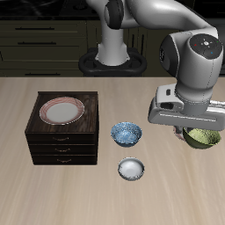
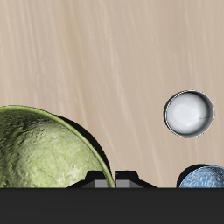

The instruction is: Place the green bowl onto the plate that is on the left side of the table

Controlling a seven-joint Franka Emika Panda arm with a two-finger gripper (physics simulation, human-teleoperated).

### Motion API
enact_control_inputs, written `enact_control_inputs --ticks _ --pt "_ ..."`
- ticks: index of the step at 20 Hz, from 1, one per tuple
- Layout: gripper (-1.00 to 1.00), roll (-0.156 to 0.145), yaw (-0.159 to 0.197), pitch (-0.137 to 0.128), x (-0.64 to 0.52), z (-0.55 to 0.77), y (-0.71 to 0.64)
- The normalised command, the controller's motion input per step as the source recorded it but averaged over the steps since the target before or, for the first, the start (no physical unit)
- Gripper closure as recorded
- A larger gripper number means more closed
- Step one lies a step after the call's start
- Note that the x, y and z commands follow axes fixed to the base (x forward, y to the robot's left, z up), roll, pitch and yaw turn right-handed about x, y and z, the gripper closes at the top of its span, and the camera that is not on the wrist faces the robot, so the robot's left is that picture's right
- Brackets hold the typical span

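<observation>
Green bowl [image 1: 203, 138] sitting under gripper [image 1: 192, 134], looking lifted off worktop [image 1: 53, 185], though hard to tell. Fingers hiding; cannot tell if pinching bowl rim. Plate with pink rim showing, on dark drawer box [image 1: 61, 132]. Placing not done yet. Blue bowl [image 1: 126, 133] and white bowl [image 1: 131, 168] near green bowl. Lots of bare worktop around green bowl for moving.

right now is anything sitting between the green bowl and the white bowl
Nothing: in the wrist view only bare tabletop separates the green bowl from the white bowl. The blue bowl sits off beside them.
</observation>
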Motion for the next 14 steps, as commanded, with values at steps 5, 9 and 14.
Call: enact_control_inputs --ticks 5,9,14 --pt "1.00 0.005 0.025 -0.091 -0.23 0.33 0.00" --pt "1.00 0.013 -0.027 0.019 -0.08 -0.05 -0.01" --pt "1.00 0.018 -0.003 -0.023 -0.18 0.04 0.04"
